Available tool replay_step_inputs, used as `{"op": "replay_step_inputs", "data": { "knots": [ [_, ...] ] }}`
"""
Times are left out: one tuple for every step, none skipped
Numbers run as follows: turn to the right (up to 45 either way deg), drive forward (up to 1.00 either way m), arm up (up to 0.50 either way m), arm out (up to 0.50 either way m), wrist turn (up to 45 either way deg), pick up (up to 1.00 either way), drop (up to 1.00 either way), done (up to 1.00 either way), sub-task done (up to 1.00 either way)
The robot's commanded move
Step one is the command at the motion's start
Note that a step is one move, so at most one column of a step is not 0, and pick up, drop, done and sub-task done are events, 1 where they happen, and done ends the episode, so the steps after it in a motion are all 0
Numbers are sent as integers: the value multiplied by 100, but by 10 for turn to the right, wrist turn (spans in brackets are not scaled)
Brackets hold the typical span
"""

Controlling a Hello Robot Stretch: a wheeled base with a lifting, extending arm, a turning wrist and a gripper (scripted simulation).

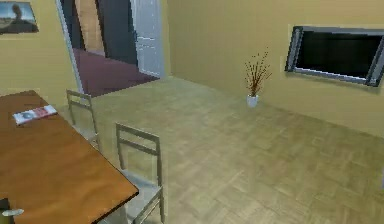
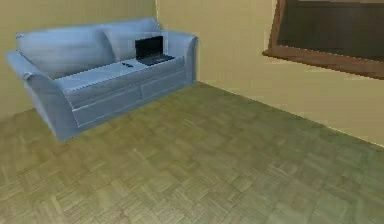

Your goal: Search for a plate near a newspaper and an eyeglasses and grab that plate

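One: Forward and arm side views. Where is the plate, and how is the pincer set?

Two: Neither can be told. Forward view, left: a wooden worktop carries a folded paper, plausibly the newspaper. A small pale shape at the worktop's near corner is too small to name. Two chairs stand along its edge. Arm side view: a blue sofa bears a laptop.

One: How would the plate handle?

Two: Judged from the task alone, it is stiff, smooth, breakable and fairly light. It should lie flat, so take it by the rim from the side, one finger under the lip. A hold on the glazed face would likely slip. Search beside the folded paper first
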Motion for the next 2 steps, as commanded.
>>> {"op": "replay_step_inputs", "data": {
  "knots": [
    [-450, 0, 0, 0, 0, 0, 0, 0, 0],
    [-450, 0, 0, 0, 0, 0, 0, 0, 0]
  ]
}}
